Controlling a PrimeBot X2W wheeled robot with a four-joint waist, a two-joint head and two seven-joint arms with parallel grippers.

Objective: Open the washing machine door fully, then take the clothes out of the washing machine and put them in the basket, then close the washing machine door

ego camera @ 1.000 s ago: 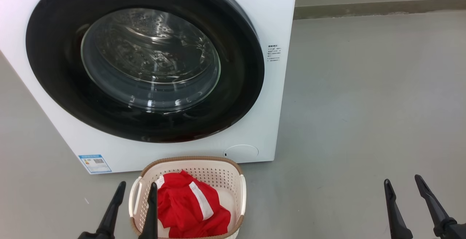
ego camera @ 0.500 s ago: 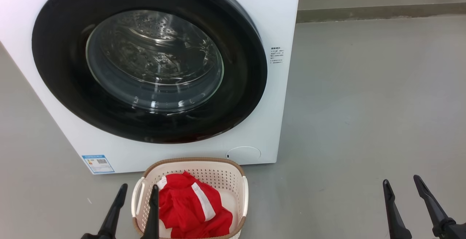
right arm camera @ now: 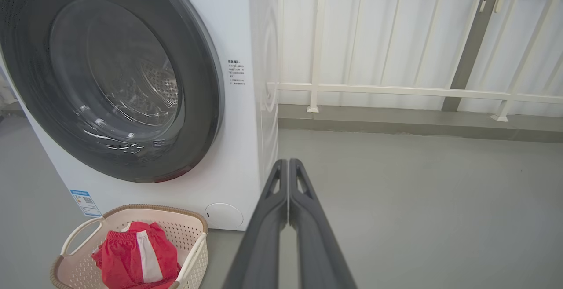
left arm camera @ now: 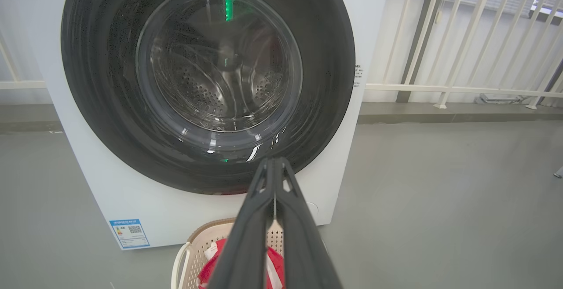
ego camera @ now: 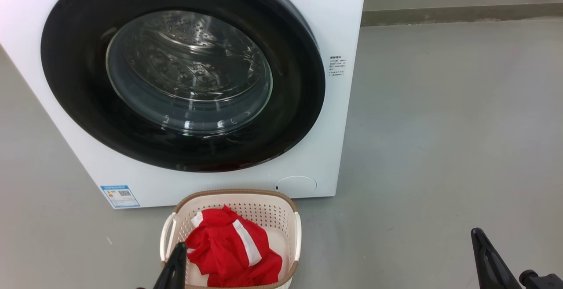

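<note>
The white washing machine (ego camera: 308, 25) stands on the floor with its round black-rimmed door (ego camera: 79, 117) shut flat against the front; bare steel drum shows through the glass. In front of it sits the cream basket (ego camera: 246, 194) holding red clothes (ego camera: 228, 249) with a white band. My left gripper (ego camera: 178, 251) is shut and empty at the basket's near left rim; in its wrist view (left arm camera: 273, 162) the fingers press together. My right gripper (ego camera: 477, 235) is shut and empty over bare floor to the right, its fingers closed in the right wrist view (right arm camera: 288, 163).
Grey floor (ego camera: 440, 126) spreads to the right of the machine. A white railing (right arm camera: 396, 89) on a low kerb runs behind. A blue label (ego camera: 119, 195) sits at the machine's lower left corner, a round filter cover (ego camera: 295, 184) at its lower right.
Both grippers have closed from open and dropped lower in the head view. The camera shifted slightly. The door, basket and clothes stay put.
</note>
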